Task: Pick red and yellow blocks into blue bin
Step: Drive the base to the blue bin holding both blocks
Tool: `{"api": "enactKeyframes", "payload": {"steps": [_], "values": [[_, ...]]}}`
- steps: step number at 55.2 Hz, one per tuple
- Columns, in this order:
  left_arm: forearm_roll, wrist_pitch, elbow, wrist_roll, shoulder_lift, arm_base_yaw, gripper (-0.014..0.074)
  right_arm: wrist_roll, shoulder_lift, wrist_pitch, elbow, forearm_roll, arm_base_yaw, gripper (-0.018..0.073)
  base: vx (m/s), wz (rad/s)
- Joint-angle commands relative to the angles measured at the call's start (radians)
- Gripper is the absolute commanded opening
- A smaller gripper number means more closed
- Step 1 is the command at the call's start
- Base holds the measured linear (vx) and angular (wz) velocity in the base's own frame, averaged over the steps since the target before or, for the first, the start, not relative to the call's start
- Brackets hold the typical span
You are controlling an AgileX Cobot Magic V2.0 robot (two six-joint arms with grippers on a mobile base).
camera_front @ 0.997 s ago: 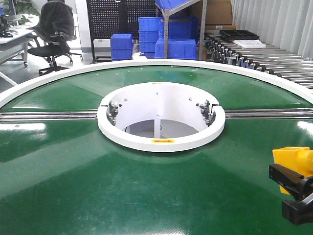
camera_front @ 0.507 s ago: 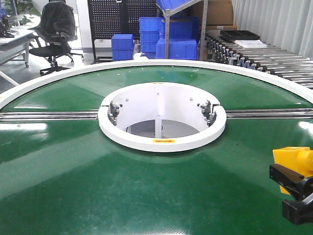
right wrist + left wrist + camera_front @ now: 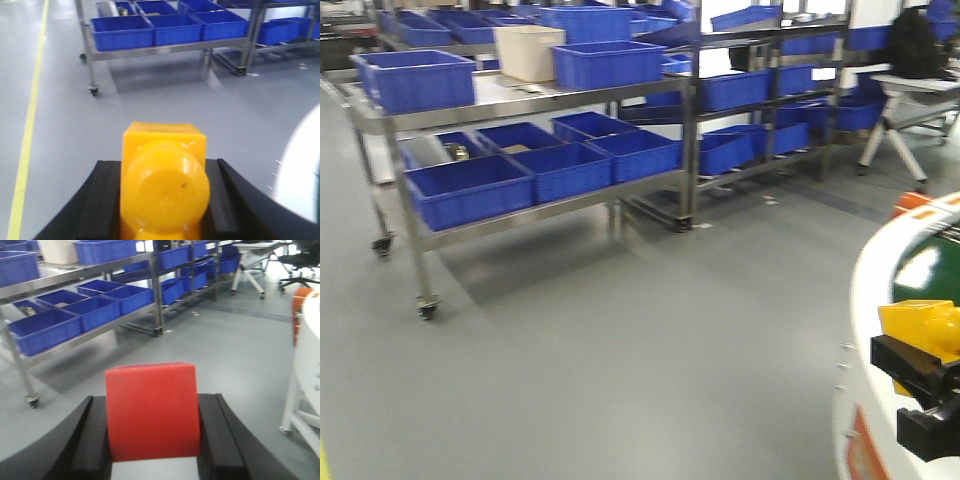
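My left gripper (image 3: 152, 445) is shut on the plain red cube (image 3: 150, 410), which sits squarely between the black fingers (image 3: 87, 440) above the grey floor. My right gripper (image 3: 162, 205) is shut on the yellow studded brick (image 3: 162, 170), with a stud facing the camera. In the front view the yellow brick (image 3: 920, 325) and right gripper (image 3: 900, 395) show at the right edge; the left gripper is out of that view. Several blue bins (image 3: 470, 185) stand on a wheeled steel cart (image 3: 415, 240); I cannot tell which is the task's bin.
A cream tub (image 3: 528, 52) stands on the cart's top shelf among blue crates. More shelving with blue crates (image 3: 740, 90) stands behind. The round table's white rim (image 3: 865, 300) is close at right. Open grey floor (image 3: 620, 340) lies between me and the cart.
The front view has swung from the green round table to the floor and shelving, so the base has turned. The yellow brick stays held in the right gripper.
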Motion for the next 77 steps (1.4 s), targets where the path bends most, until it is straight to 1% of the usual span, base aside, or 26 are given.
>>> {"api": "enactKeyframes", "payload": {"steps": [1,26,49,63,77], "values": [[-0.016,-0.084,-0.027,-0.009,0.0,-0.005,0.0002,-0.003,-0.008,-0.075,-0.029,0.009,-0.002,-0.001,0.16,0.54],[-0.016,-0.083,-0.027,-0.009,-0.001,-0.005,0.0002,-0.003,-0.008,-0.075,-0.029,0.009,-0.002,-0.001,0.2,0.54],[-0.016,-0.083,-0.027,-0.009,-0.001,-0.005,0.0002,-0.003,-0.008,-0.075,-0.029,0.009,-0.002,-0.001,0.3,0.47],[-0.016,-0.083,-0.027,-0.009,-0.001,-0.005,0.0002,-0.003,-0.008,-0.075,-0.029,0.009,-0.002,-0.001,0.36,0.16],[-0.016,-0.083,-0.027,-0.009,-0.001,-0.005,0.0002,-0.003,-0.008,-0.075,-0.029,0.009,-0.002,-0.001,0.43,-0.17]]}}
